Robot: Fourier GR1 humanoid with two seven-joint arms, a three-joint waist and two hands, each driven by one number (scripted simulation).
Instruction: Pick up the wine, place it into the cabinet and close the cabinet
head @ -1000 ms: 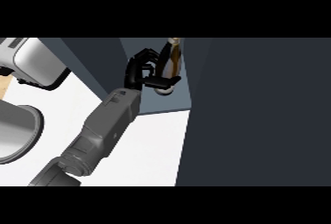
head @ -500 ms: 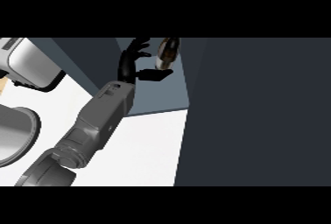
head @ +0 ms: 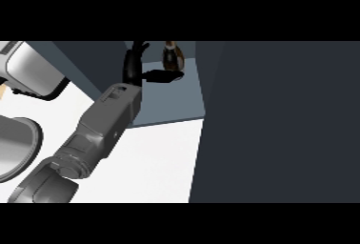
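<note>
Wine bottle (head: pixel 171 53) stands upright deep inside the cabinet (head: pixel 169 107), robot hand (head: pixel 135 66) also inside the cabinet with fingers spread, apparently off it; likely heavy, slick, breakable glass, so any regrip should wrap the body, not the neck.

You are looking at the hand (head: pixel 134 66) sitting inside the cabinet (head: pixel 169 107), over its floor. The wine (head: pixel 171 53) is standing in the cabinet, just right of the fingers (head: pixel 132 57) and just behind the thumb (head: pixel 165 75). The door (head: pixel 281 119) is standing right of the hand, taking up that whole side. The cabinet's wall (head: pixel 84 62) is running along left of the hand. The counter (head: pixel 158 162) is lying before the hand, under the forearm. Well left of the hand an appliance (head: pixel 32 71) is sitting, and a dish (head: pixel 14 147) is sitting before it, left of the forearm.
</note>
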